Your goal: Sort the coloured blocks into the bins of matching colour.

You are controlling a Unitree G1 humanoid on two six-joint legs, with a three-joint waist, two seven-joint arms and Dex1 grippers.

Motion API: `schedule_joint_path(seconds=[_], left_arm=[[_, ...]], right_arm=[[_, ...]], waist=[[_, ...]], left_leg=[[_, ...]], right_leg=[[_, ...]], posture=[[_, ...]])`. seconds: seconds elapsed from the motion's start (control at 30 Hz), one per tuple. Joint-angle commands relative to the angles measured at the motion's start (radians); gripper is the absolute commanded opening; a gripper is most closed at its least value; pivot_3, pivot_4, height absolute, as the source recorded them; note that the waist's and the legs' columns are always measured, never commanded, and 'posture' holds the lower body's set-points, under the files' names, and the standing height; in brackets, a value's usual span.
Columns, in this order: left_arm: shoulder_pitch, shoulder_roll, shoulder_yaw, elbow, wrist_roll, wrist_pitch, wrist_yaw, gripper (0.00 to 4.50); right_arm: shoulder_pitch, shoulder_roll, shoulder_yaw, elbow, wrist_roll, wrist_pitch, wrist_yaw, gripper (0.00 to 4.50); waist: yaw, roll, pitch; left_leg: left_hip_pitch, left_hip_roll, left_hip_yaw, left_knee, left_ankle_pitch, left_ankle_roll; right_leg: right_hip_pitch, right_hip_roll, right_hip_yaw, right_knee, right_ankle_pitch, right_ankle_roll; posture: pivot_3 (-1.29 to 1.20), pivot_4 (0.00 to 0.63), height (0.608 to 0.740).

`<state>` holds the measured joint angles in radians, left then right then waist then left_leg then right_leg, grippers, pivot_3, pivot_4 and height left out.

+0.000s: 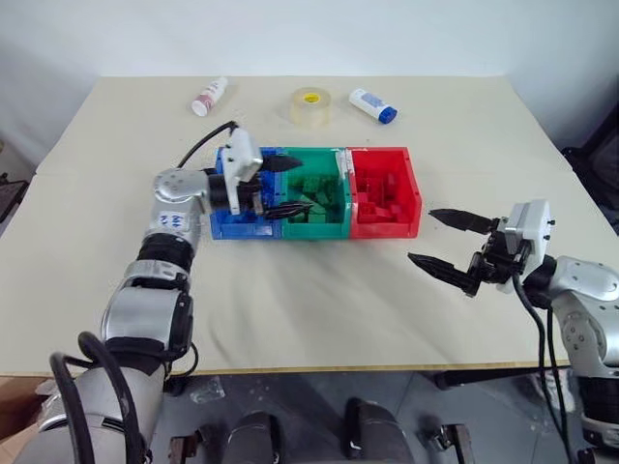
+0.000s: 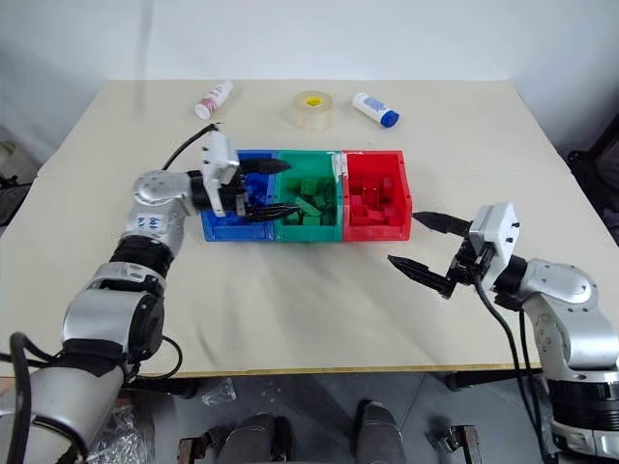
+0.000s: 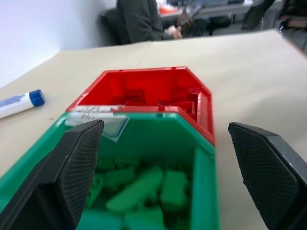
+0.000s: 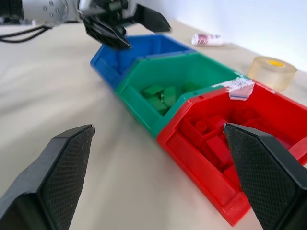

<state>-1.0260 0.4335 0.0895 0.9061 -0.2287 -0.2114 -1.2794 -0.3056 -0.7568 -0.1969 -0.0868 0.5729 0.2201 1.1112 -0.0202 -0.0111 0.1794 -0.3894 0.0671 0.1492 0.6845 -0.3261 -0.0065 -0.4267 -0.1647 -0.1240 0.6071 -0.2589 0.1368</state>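
Left gripper (image 1: 286, 187): jaws spread wide, empty, hovers over green bin (image 1: 314, 224) near its boundary with blue bin (image 1: 228, 227). Right gripper (image 1: 447, 243): jaws spread wide, empty, above bare table (image 1: 319, 309), apart from red bin (image 1: 385, 227).

Green blocks (image 3: 144, 189) lie piled in green bin; red blocks (image 4: 216, 143) in red bin. No loose block visible on table.

Risk: left fingertips near bin walls; careless withdrawal likely hooks rim, shifts joined bins. Risk: descending regrasp disturbs sorted pile.

Beige table (image 1: 309, 290) against white wall (image 1: 290, 34), grey floor (image 1: 309, 396) below.
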Motion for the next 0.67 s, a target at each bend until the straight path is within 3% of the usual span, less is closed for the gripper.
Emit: schedule_joint_path(seconds=[0.03,0.2,0.4,0.67], left_arm=[[0.160,0.077,0.048,-0.253,-0.080,0.146,0.001,4.43],[0.421,0.188,0.103,-0.534,-0.156,0.266,-0.006,4.43],[0.726,0.340,0.228,-0.605,-0.177,0.246,-0.016,4.43],[0.781,0.365,0.256,-0.617,-0.211,0.236,-0.009,4.43]], right_arm=[[-0.039,-0.058,0.005,0.073,-0.022,-0.026,0.096,4.50],[-0.106,-0.107,0.044,0.207,-0.077,-0.073,0.215,4.50],[-0.206,-0.147,0.104,0.394,-0.161,-0.137,0.340,4.50],[-0.286,-0.136,0.134,0.539,-0.213,-0.200,0.401,4.50]], waist=[[-0.009,0.000,0.000],[-0.008,0.000,0.000],[-0.010,0.000,0.000],[-0.004,0.000,0.000]], left_leg=[[0.000,0.000,-0.001,0.000,0.000,0.000],[0.000,0.000,0.000,0.001,0.000,0.000],[0.001,0.001,0.000,0.001,0.000,0.000],[0.001,0.001,0.001,0.001,0.000,0.000]], right_leg=[[0.000,0.000,0.000,0.000,0.000,0.000],[0.000,0.000,0.000,0.001,0.000,0.000],[0.000,0.000,0.001,0.001,0.000,0.000],[0.000,0.000,0.001,0.002,0.000,-0.001]], posture=[[0.00,0.150,0.740],[0.00,0.150,0.740],[0.00,0.150,0.740],[0.00,0.150,0.740]])
